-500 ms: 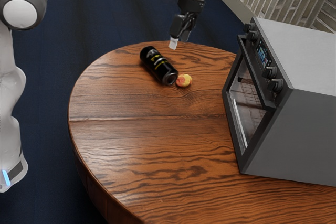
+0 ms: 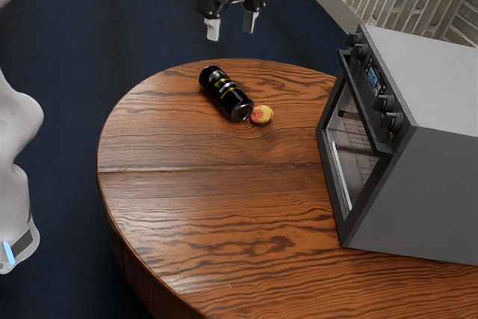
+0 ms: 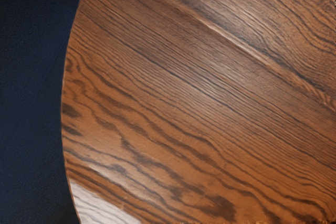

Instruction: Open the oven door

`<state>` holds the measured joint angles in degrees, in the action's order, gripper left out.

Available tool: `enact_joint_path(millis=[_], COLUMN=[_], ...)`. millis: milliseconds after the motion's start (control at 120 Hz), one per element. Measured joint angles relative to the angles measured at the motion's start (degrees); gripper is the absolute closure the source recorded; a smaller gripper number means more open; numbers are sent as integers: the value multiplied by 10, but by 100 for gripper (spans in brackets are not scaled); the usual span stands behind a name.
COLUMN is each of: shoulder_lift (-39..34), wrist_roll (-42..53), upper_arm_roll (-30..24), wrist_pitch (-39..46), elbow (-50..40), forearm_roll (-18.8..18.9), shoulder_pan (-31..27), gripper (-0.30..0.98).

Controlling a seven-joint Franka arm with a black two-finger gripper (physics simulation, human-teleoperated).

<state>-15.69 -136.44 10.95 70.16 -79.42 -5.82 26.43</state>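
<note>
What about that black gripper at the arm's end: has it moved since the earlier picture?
Yes. Judged against the oven, the gripper has shifted toward the exterior view's left and higher up in that view.

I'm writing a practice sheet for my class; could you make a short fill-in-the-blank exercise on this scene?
1. The black can lies on its ____ beside the small round yellow-and-red item.
2. Knobs on the oven number ____.
3. The oven door is ____, not open.
4. The pincer is ____, not shut.

Missing words: side; four; shut; open.
</note>
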Motion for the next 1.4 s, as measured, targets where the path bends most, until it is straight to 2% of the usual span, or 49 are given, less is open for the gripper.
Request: enact_joint_path(millis=[83,167,275,525,742,942,1225,1400], shoulder_lift=[0,5,16,62,95,144,171,161], wrist_roll=[49,104,167,323,424,497,575,604], upper_arm_roll=[-48,-119,-150,-149,-149,-149,-153,-162], wrist_pitch=[16,35,56,133,198,248,300,330], elbow=[-6,-9,-9,-6,-6,-2,4,-11], forearm_roll=[0,0,0,3,3,-1,-3,-2], shoulder_pan=[-36,-105,-122,-155,-159,-205,-276,-274], gripper=[0,0,0,0,0,0,0,0])
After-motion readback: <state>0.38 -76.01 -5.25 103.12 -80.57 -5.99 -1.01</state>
